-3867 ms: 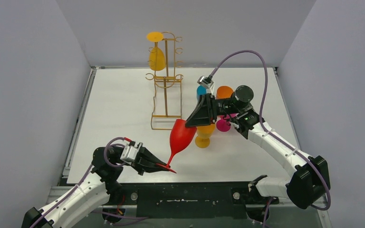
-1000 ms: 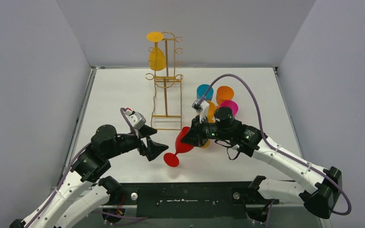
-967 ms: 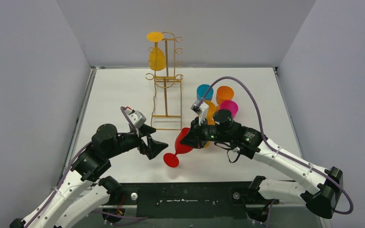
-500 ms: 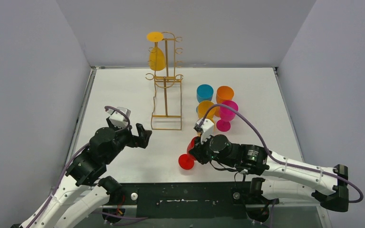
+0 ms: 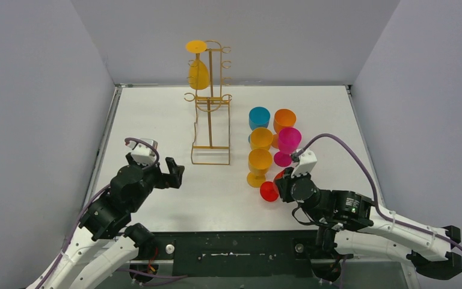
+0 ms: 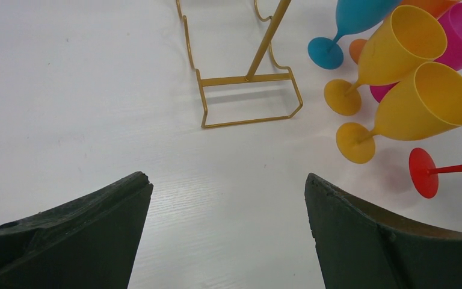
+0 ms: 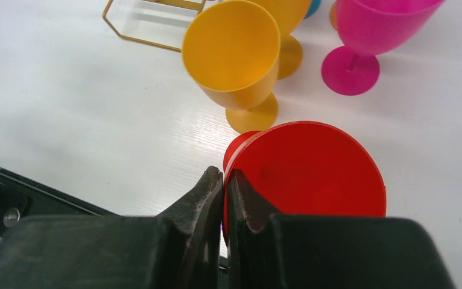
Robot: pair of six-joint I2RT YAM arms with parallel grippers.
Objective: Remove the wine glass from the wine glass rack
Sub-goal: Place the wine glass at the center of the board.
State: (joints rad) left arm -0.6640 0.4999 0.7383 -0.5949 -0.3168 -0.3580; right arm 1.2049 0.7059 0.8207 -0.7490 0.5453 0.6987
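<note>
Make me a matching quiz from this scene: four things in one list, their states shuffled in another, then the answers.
1 red plastic wine glass
2 rearmost yellow plastic wine glass
3 blue plastic wine glass
4 left gripper

A open, empty
B standing free on the white table
C hanging upside down on the gold wire rack
D rim pinched by the right gripper

Pairs: 1-D, 2-C, 3-B, 4-A

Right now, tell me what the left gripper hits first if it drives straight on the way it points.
Probably the bare table, since the left gripper looks tilted downward, though depth is unclear. If it ran level, the gold rack would be next in line, at its wire base.
</note>
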